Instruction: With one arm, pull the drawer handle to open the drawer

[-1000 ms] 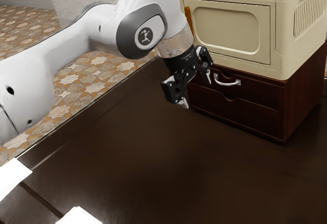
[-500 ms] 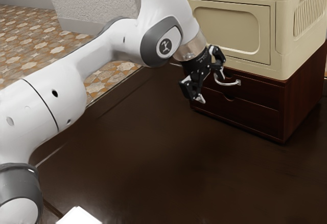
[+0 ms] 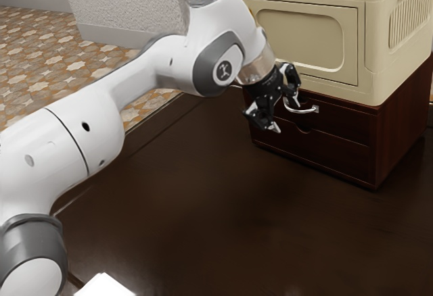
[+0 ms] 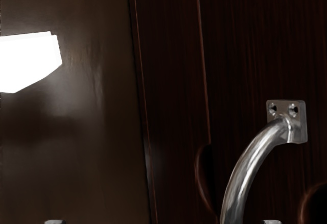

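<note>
At the wooden chest (image 3: 408, 126) on the bench (image 3: 237, 228), the claw (image 3: 285, 115) was spread and empty near the curved metal handle (image 3: 306, 111) on the upper drawer (image 3: 346, 124). Caution: the handle lay toward one fingertip (image 4: 272, 222); misaligned closure risked striking or missing the bar.

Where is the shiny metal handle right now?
In the exterior view, the handle is on the front of the upper drawer, below the cream box; the open gripper is close to its end toward the exterior view's left.
</note>
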Controlling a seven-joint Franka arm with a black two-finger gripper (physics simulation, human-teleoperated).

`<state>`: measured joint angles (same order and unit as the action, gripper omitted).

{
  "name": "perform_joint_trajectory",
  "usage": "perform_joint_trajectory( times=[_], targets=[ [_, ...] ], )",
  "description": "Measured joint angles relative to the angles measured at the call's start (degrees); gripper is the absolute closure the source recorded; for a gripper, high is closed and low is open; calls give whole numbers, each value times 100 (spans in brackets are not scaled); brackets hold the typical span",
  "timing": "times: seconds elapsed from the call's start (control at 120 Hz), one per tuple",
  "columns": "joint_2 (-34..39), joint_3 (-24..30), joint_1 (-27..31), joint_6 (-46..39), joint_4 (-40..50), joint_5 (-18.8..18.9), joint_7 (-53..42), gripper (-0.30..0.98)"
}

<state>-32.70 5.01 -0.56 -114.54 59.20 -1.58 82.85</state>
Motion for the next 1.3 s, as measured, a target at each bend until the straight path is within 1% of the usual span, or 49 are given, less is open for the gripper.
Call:
perform_joint_trajectory(
  times=[0.192, 0.333, 0.433, 0.592, 0.7, 0.808, 0.95, 1.2, 1.3],
  targets=[
    [18, 18, 2, -82, 154, -4, -65, 35],
    [68, 18, 5, -109, 309, -6, -101, 44],
    [280, 10, 7, -130, 590, -8, -123, 48],
    [574, -25, 11, -161, 944, -12, -151, 62],
    [841, -41, 13, -195, 1322, -14, -167, 68],
    [1083, -49, 13, -271, 1716, -15, -180, 72],
    [1371, -55, 15, -351, 2150, -13, -193, 72],
    [2114, -82, 21, -526, 3093, -12, -209, 74],
    [2318, -88, 55, -621, 3419, -107, -213, 74]
  ],
)
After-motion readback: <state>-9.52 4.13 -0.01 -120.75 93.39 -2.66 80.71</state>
